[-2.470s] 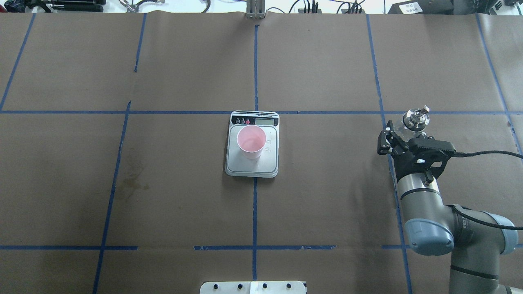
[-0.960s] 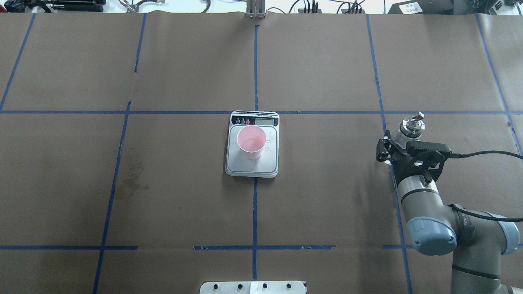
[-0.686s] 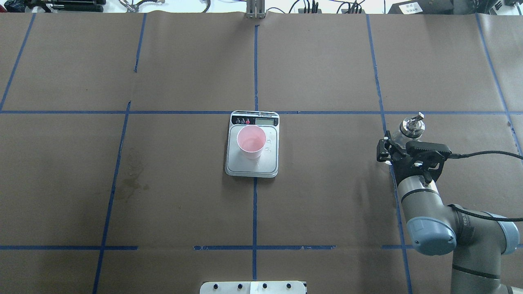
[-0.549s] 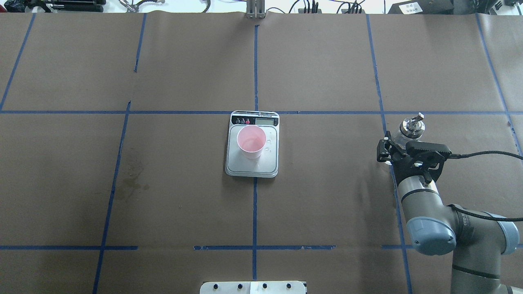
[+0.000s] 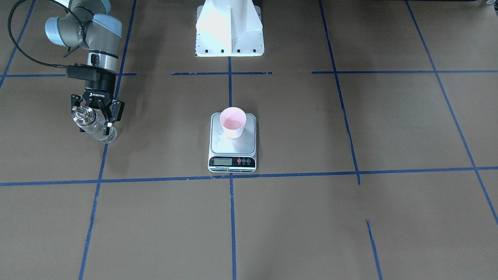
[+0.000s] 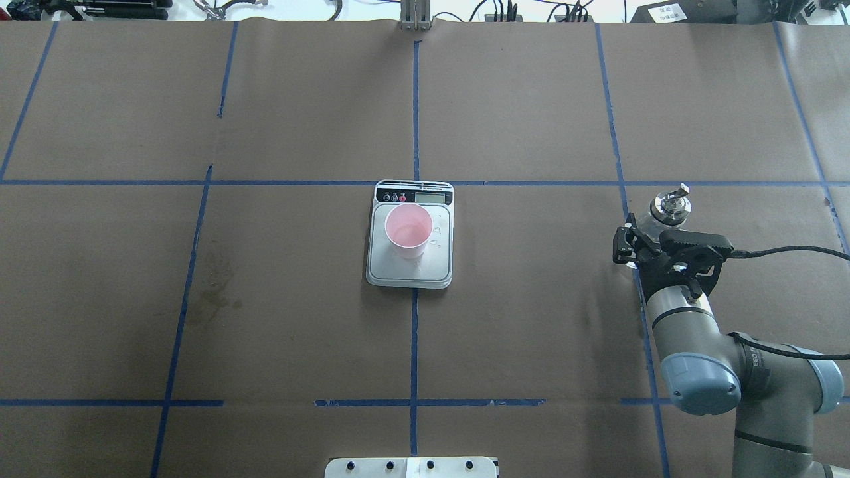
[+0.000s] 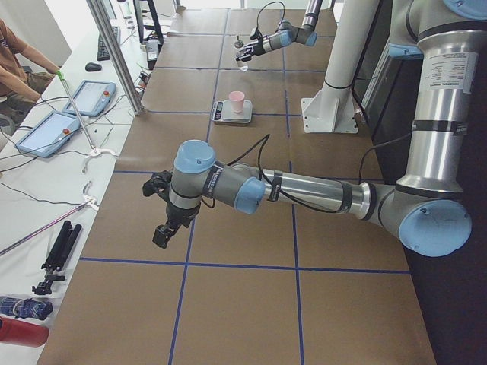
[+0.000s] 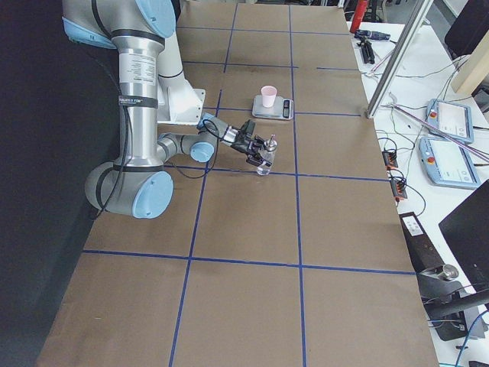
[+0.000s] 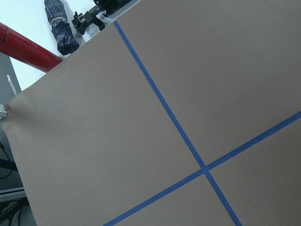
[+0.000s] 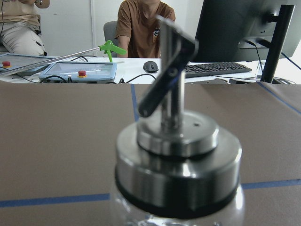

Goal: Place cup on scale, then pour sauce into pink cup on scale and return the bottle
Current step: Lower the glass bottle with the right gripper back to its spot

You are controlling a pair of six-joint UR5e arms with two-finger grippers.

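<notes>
Bottle (image 5: pixel 83 115) upright on the right half of the table (image 6: pixel 531 318), base on the brown paper. Right gripper (image 5: pixel 95 125) clenched on the glass body, one finger on each side. In the overhead view the gripper and wrist cover the body, and only the metal collar and spout show. In the right wrist view the collar and spout fill the frame, blurred, with the glass cut off at the bottom edge. Cup (image 6: pixel 407 229) stands on the scale (image 6: pixel 408 273), midway between the table's left and right edges, near the middle of the platform. A few droplets (image 6: pixel 436 232) lie on the steel just beside it. Sauce level in the cup not discernible; display (image 6: pixel 433 197) too small to read. Left gripper (image 7: pixel 163 232) appears only in the left side view, high over the table near its left edge; spread or clenched not determinable. Left wrist view shows paper and blue tape (image 9: pixel 164 117).
</notes>
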